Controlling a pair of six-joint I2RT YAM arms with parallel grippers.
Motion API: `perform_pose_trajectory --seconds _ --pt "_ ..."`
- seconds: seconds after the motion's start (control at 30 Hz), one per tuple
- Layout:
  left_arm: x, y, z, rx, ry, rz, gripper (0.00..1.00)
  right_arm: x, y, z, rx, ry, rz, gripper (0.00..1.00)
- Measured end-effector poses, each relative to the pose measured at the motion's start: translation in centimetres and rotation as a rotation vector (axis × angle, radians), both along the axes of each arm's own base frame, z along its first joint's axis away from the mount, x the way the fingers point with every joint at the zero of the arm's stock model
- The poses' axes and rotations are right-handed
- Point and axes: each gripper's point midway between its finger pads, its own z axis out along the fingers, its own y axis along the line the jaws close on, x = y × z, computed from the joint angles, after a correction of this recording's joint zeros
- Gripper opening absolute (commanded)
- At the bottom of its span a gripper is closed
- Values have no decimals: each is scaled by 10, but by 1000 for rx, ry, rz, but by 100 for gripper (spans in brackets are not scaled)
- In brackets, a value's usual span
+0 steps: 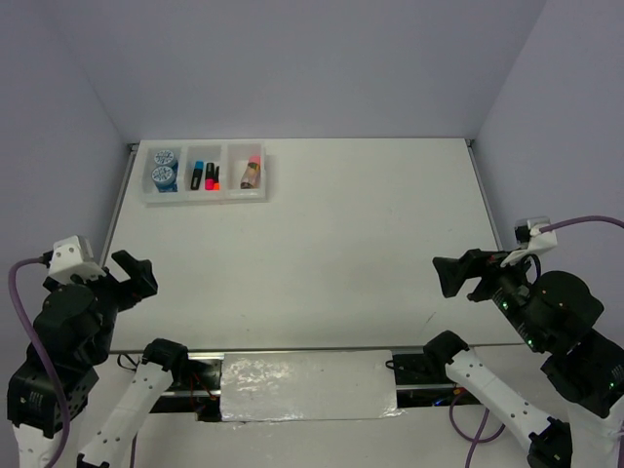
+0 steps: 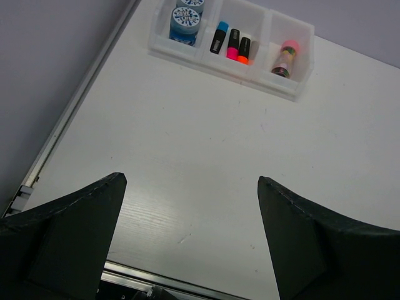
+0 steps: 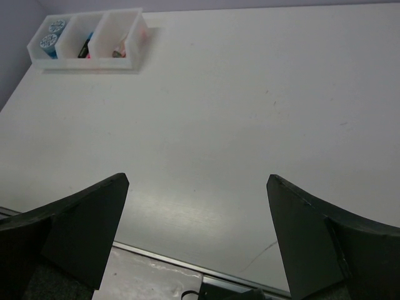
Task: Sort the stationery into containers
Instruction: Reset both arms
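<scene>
I see the counter [image 1: 341,253] as white and matt, with a faint wood-like grain. The tray [image 1: 205,197] at its far left corner looks like smooth, translucent plastic, and the highlighters [image 2: 232,44] in it like smooth black plastic. The left end effector [image 2: 190,181] and right end effector [image 3: 197,178] have matt black fingers [image 2: 69,237]. A crinkled, shiny silver strip [image 1: 307,385] lies just beyond the near edge.

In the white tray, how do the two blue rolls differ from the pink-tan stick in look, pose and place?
Colour: the two blue rolls have white patterned tops; the pink-tan stick is pinkish with a darker end.
Pose: the rolls stand tops up; the stick lies lengthwise.
Place: the rolls share the left compartment; the stick is alone in the right one.
Both sit inside the white tray.
</scene>
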Motion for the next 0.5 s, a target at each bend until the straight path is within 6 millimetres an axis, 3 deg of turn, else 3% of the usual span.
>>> perform_pose_trajectory --seconds 0.5 --pt "24 -13 -15 -3 59 -37 99 7 1 -3 34 0 -31 100"
